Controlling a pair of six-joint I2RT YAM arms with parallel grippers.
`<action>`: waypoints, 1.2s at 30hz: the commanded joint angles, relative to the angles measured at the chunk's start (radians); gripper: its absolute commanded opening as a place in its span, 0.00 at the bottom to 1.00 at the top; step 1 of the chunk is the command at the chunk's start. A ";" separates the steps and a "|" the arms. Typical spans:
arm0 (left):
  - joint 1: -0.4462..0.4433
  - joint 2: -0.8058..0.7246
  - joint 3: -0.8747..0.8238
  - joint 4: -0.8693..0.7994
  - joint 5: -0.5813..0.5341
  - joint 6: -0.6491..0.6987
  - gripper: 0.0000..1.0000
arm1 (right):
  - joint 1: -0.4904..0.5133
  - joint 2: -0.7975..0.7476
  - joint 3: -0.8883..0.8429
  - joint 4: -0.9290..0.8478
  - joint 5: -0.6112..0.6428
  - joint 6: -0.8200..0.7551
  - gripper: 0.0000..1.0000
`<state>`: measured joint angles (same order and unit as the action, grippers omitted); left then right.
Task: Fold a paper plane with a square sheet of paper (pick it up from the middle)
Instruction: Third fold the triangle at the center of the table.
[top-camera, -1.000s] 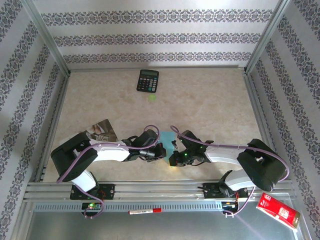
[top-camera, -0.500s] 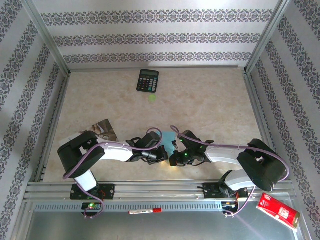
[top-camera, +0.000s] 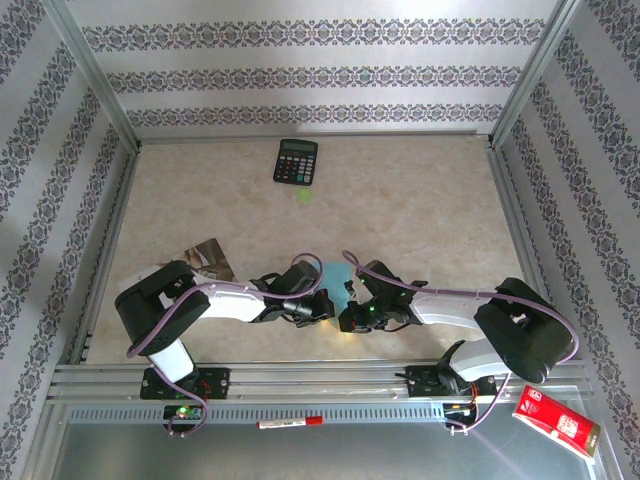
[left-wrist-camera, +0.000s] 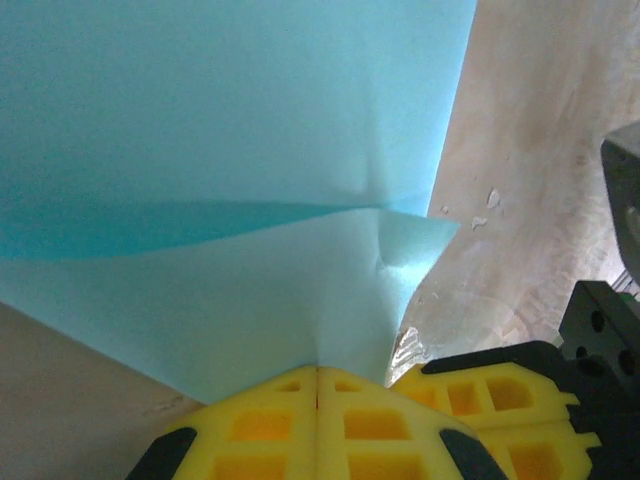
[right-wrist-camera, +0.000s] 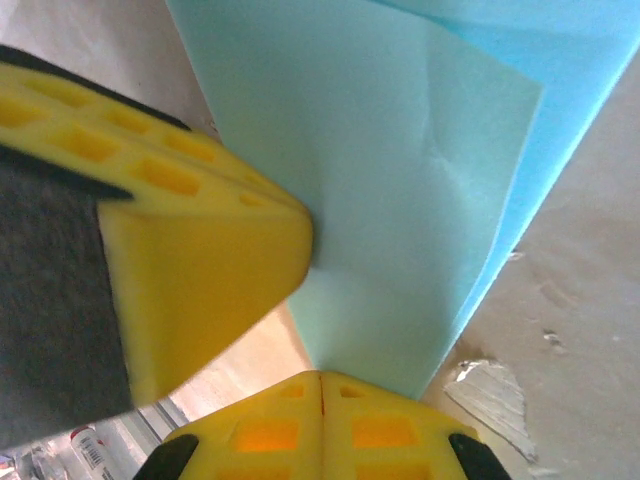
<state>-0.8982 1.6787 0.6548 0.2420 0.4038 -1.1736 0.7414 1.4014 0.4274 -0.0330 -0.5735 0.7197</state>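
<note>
1. In the top external view, the thin light-cyan sheet of paper (top-camera: 336, 271) is seen near the front of the pale marbled table (top-camera: 420, 220). It is largely covered by the left gripper (top-camera: 322, 303) and the right gripper (top-camera: 348, 312), which meet over it.
2. In the left wrist view, the left gripper (left-wrist-camera: 318, 378) is seen pressed fully together on the sheet's near edge. A folded flap and a shadowed crease are shown.
3. In the right wrist view, the right gripper (right-wrist-camera: 320, 385) is likewise clamped tight on the sheet's lower tip, and a yellow foam finger (right-wrist-camera: 200, 260) of the other arm touches the paper.
4. A black calculator (top-camera: 296, 160) lies well apart at the back. A photo-printed booklet (top-camera: 205, 257) is partly covered by the left arm.
</note>
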 joint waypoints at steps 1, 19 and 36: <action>0.044 0.019 0.001 -0.062 -0.026 0.053 0.00 | -0.010 0.030 -0.054 -0.181 0.120 0.017 0.00; 0.232 0.042 0.033 -0.165 -0.002 0.201 0.00 | -0.009 0.025 -0.053 -0.212 0.136 0.011 0.00; 0.370 -0.238 -0.036 -0.287 -0.026 0.288 0.13 | 0.029 0.141 0.128 -0.300 0.100 -0.158 0.00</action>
<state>-0.5301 1.5394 0.6384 0.0490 0.4351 -0.9199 0.7483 1.4620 0.5304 -0.1707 -0.5659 0.6537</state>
